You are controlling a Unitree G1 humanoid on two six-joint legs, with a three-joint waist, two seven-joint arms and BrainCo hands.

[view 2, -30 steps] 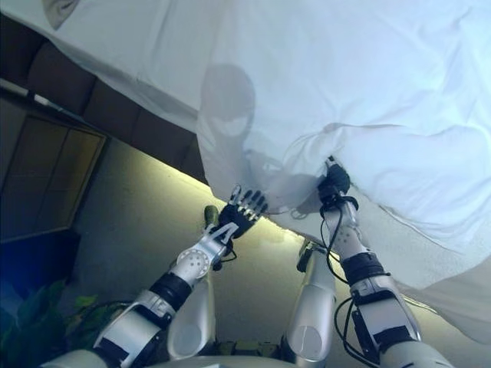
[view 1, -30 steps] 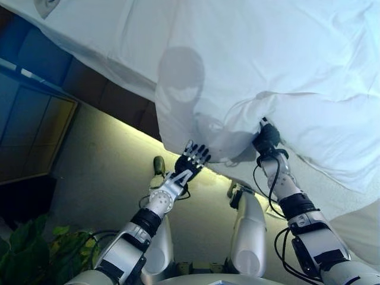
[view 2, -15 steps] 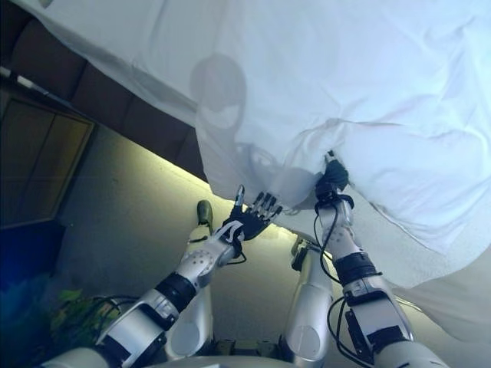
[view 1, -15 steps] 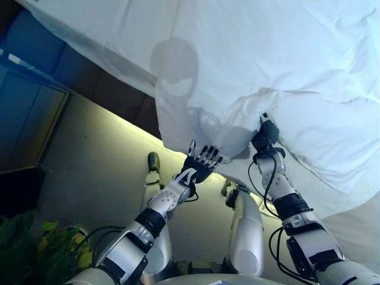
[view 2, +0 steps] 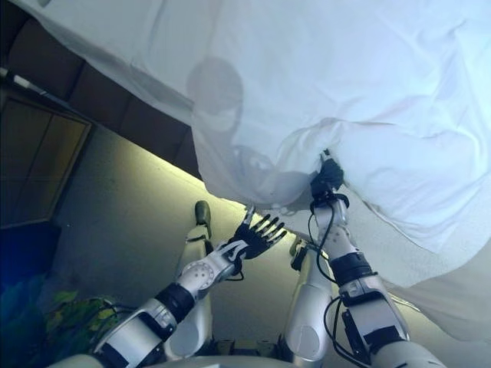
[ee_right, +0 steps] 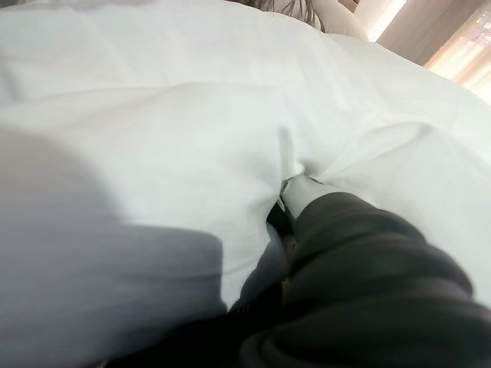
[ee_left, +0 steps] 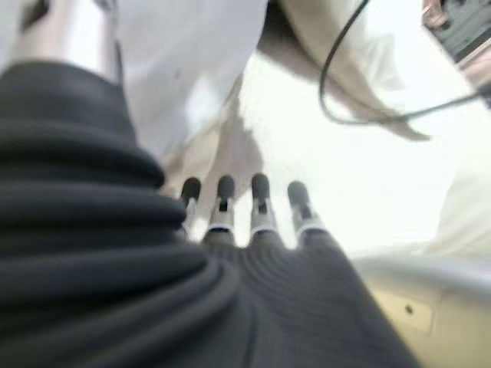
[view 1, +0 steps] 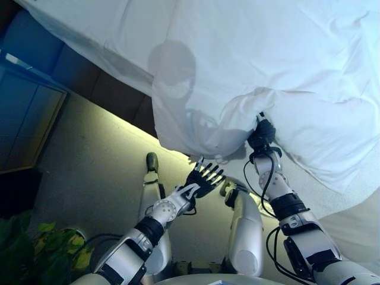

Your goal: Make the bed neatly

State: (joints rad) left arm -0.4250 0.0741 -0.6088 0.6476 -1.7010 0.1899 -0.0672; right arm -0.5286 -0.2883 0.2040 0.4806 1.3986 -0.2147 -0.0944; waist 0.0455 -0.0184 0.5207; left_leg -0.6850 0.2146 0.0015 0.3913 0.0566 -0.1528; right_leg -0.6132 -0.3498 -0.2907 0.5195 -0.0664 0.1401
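The left hand [view 1: 205, 178] has shifted a little since a moment ago and still hangs below the duvet's drooping corner, fingers spread, touching nothing. The right hand [view 1: 261, 133] is pushed into a bunched fold at the duvet's edge, likely to haul it across the bed; its fingers are closed on the cloth. The duvet lies rumpled, one corner overhanging the floor [view 1: 101, 160]
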